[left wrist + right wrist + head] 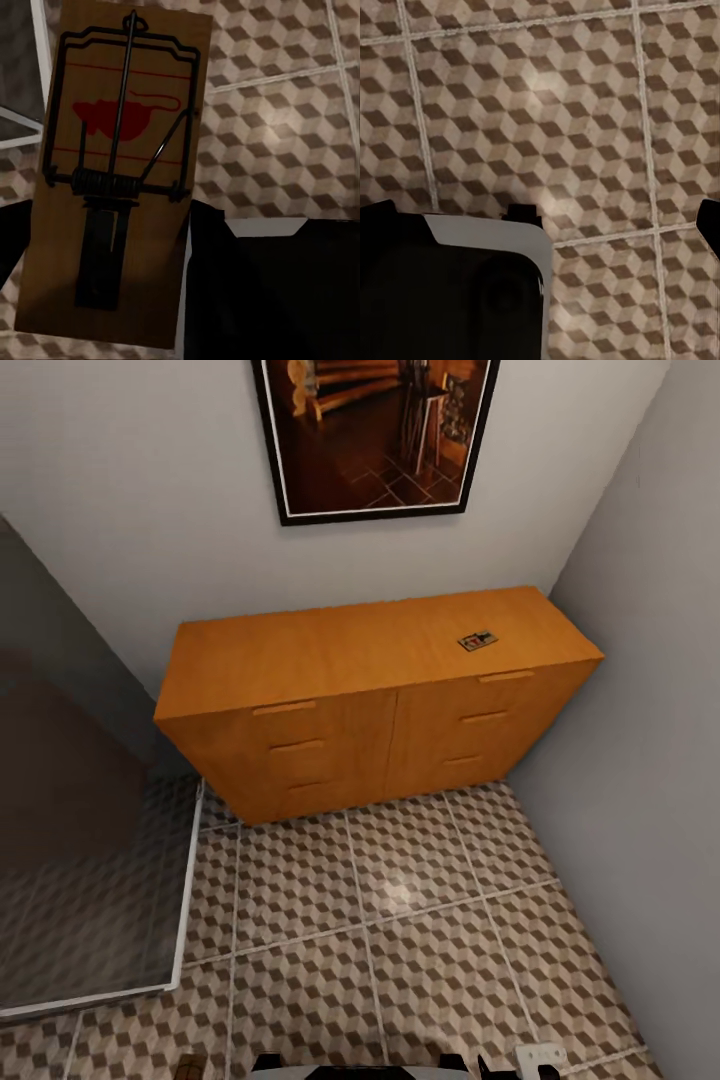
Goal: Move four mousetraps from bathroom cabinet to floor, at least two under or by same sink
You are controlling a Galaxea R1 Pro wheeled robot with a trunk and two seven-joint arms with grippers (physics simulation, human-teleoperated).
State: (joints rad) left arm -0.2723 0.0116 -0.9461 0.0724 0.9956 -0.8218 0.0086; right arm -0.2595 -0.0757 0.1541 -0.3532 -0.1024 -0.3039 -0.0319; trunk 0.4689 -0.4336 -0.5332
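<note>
2 mousetraps: 1 on cabinet (300, 660) top near its right front corner (478, 641), 1 up close in left wrist cam (116, 172). 1 cabinet w/ 6 drawers, 1 framed pic (375, 435), 1 glass panel (90, 860).

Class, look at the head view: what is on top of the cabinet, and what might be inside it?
One mousetrap lies on the cabinet top, near its right end; the rest of the top is bare. All six drawers are closed, so their contents cannot be seen.

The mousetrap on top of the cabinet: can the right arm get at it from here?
Probably not yet. The mousetrap lies unobstructed on the cabinet top, toward its right end, but a stretch of tiled floor separates the robot from it; rolling closer looks necessary.
</note>
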